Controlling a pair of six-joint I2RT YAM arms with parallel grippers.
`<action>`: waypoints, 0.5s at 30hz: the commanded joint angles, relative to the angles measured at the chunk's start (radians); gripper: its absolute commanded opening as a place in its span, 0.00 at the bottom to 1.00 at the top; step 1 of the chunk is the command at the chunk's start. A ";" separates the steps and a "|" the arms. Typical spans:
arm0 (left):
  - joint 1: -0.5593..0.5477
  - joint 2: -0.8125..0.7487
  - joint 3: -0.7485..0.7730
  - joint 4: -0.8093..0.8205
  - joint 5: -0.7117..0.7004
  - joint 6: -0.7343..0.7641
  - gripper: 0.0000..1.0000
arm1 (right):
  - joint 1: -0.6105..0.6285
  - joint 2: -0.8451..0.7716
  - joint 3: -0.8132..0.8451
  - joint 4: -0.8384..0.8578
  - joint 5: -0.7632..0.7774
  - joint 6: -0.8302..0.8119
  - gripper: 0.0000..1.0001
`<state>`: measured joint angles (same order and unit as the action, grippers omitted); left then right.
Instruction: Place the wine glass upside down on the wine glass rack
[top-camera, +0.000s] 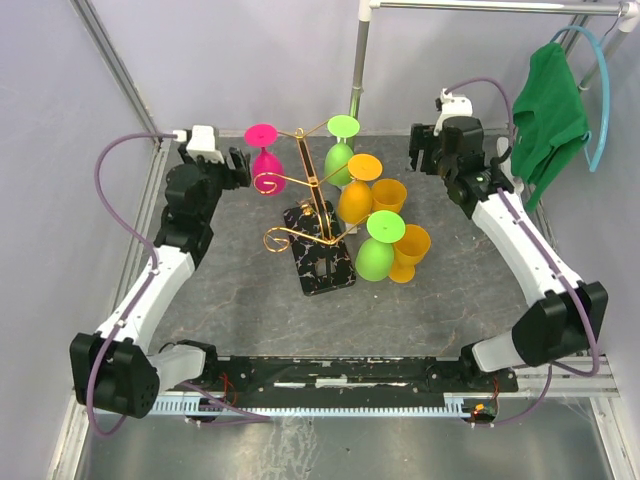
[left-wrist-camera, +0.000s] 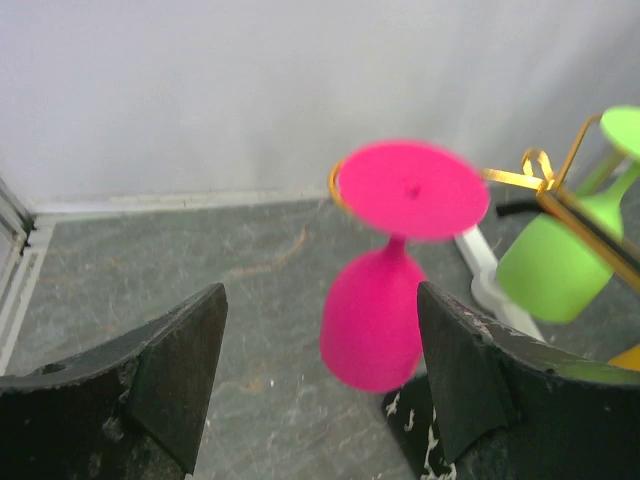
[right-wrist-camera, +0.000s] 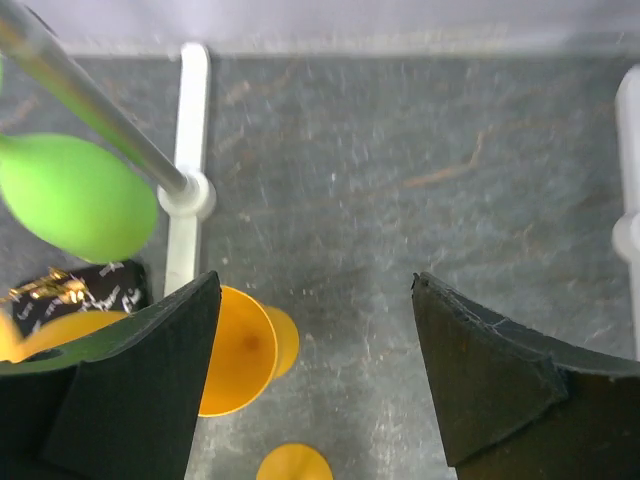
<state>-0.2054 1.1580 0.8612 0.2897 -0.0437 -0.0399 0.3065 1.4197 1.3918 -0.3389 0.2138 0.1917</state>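
Note:
The gold wine glass rack (top-camera: 310, 190) stands mid-table on its black marbled base (top-camera: 322, 265). A pink wine glass (top-camera: 265, 160) hangs upside down from the rack's left scroll arm, foot on top. My left gripper (top-camera: 238, 166) is open just left of it. In the left wrist view the pink wine glass (left-wrist-camera: 375, 315) hangs free ahead of the left gripper (left-wrist-camera: 320, 340), close to the right finger (left-wrist-camera: 470, 370), with the gold arm (left-wrist-camera: 520, 178) behind. My right gripper (top-camera: 420, 150) is open and empty behind the rack's right side.
Green glasses (top-camera: 341, 158) (top-camera: 376, 252) and orange glasses (top-camera: 357, 196) (top-camera: 410, 250) crowd the rack's right side. The right gripper (right-wrist-camera: 315, 300) looks down on an orange glass (right-wrist-camera: 235, 350), a green glass (right-wrist-camera: 75, 195) and the white pole stand (right-wrist-camera: 185, 190). A green cloth (top-camera: 548, 115) hangs back right.

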 joint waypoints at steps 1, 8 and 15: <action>-0.005 -0.022 0.167 -0.161 -0.032 0.011 0.84 | -0.020 0.048 -0.030 -0.009 -0.099 0.083 0.85; -0.006 0.004 0.322 -0.254 -0.008 -0.031 0.94 | -0.021 0.093 -0.037 -0.044 -0.165 0.102 0.81; -0.005 0.000 0.343 -0.245 -0.005 -0.047 0.98 | -0.020 0.113 -0.065 -0.077 -0.173 0.109 0.78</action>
<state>-0.2054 1.1629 1.1660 0.0521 -0.0513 -0.0551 0.2852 1.5219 1.3357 -0.4026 0.0597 0.2863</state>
